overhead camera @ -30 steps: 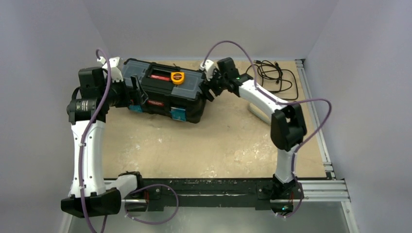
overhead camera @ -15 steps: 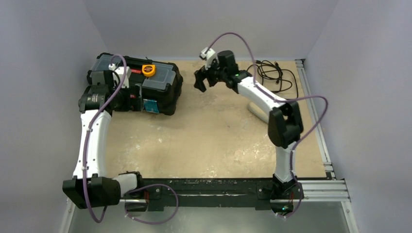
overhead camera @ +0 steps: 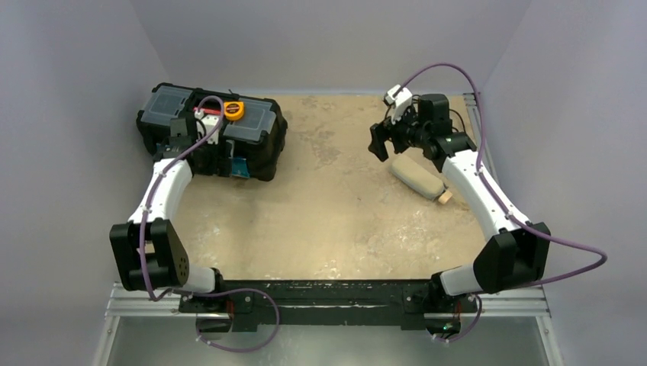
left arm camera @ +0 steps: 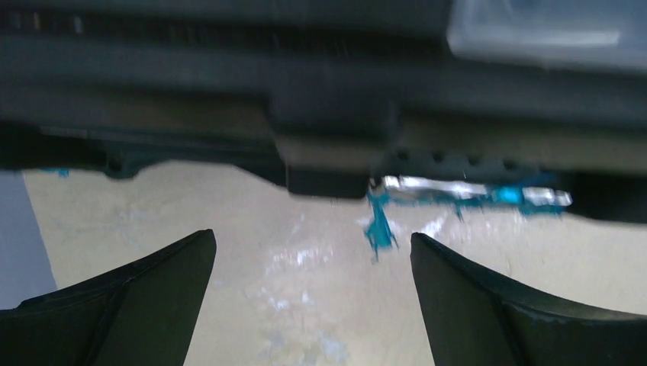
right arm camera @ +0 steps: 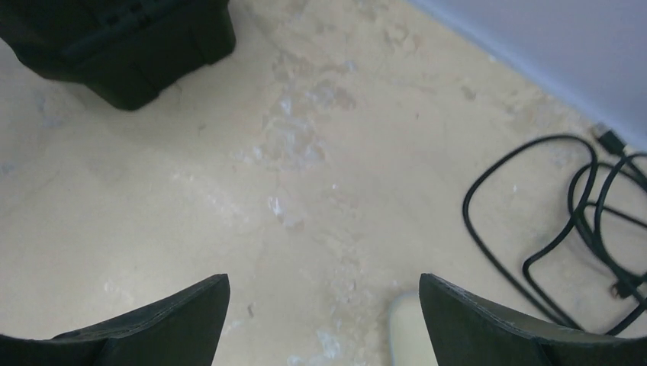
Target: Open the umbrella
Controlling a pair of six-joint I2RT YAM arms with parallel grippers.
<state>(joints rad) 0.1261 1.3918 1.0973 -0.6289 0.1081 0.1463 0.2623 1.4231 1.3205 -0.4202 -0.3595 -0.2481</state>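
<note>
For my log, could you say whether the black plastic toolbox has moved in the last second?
Yes: the black toolbox slid left, toward the far-left corner of the table.

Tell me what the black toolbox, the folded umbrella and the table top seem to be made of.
Toolbox: moulded plastic, matte black, with clear glossy lid compartments.
Umbrella: pale beige cloth, matte and soft-looking; its end knob is perhaps wood.
Table top: probably bare board, matte beige, with worn whitish patches.
</note>
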